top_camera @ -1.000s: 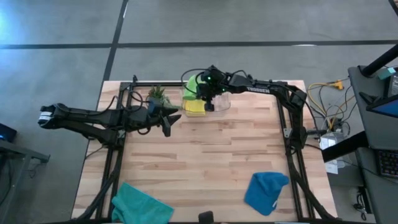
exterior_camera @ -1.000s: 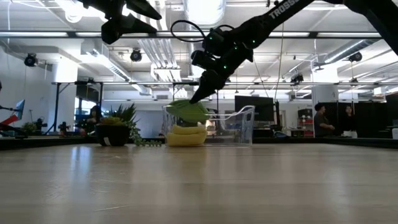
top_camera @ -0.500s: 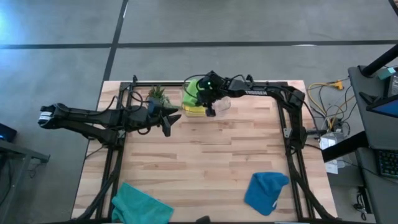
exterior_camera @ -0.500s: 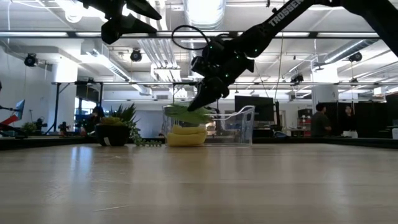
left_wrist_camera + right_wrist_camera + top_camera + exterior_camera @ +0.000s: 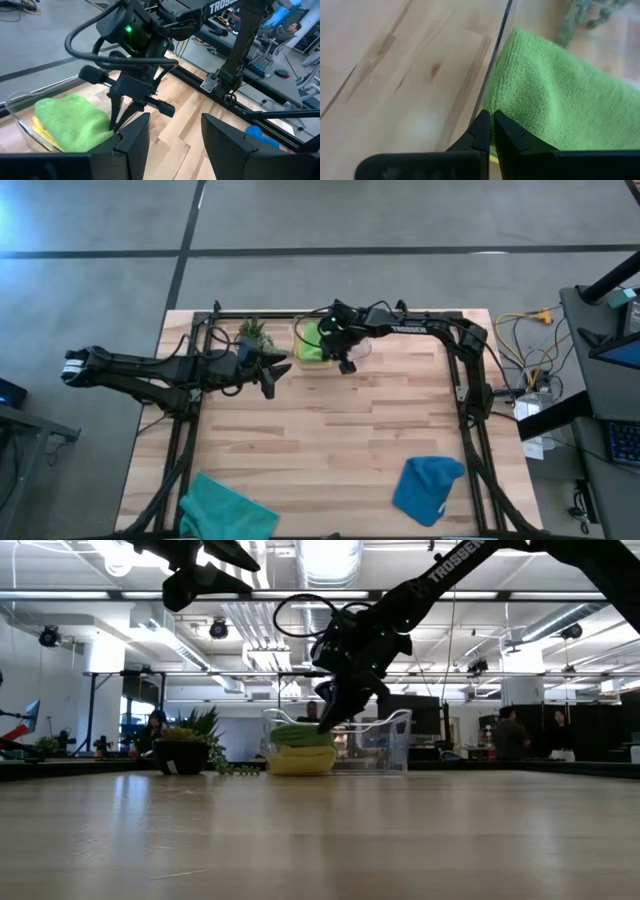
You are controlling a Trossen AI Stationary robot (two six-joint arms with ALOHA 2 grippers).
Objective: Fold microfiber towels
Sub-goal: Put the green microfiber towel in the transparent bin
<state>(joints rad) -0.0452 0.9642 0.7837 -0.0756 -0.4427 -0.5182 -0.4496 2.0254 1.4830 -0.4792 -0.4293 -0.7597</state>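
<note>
A lime green towel [image 5: 311, 340] lies folded on a yellow towel [image 5: 300, 763] inside the clear plastic bin [image 5: 385, 740] at the table's far edge. My right gripper [image 5: 322, 728] reaches down into the bin and is shut at the green towel's edge. My left gripper [image 5: 172, 145] hangs open and empty above the table, near the potted plant [image 5: 253, 333]. A teal towel [image 5: 225, 510] and a blue towel [image 5: 428, 488] lie crumpled at the near edge. My right gripper pinches the lime green towel's edge [image 5: 506, 112] between its two fingertips [image 5: 114, 129], beside the bin's wall. The fingers slant down from the table's right. The towel rests flat on the yellow towel, not lifted; how many layers are pinched does not show.
The potted plant stands just left of the bin. The bin's clear walls [image 5: 492, 65] surround the stacked towels. Bare wooden tabletop [image 5: 330, 430] stretches between the bin and the two towels at the near edge. Black frame rails [image 5: 470, 400] run along the table's sides.
My right gripper has sunk into the bin and tipped steeper, staying shut. The lime green towel, which hung tilted from the fingertips above the yellow towel, now lies flat on it.
</note>
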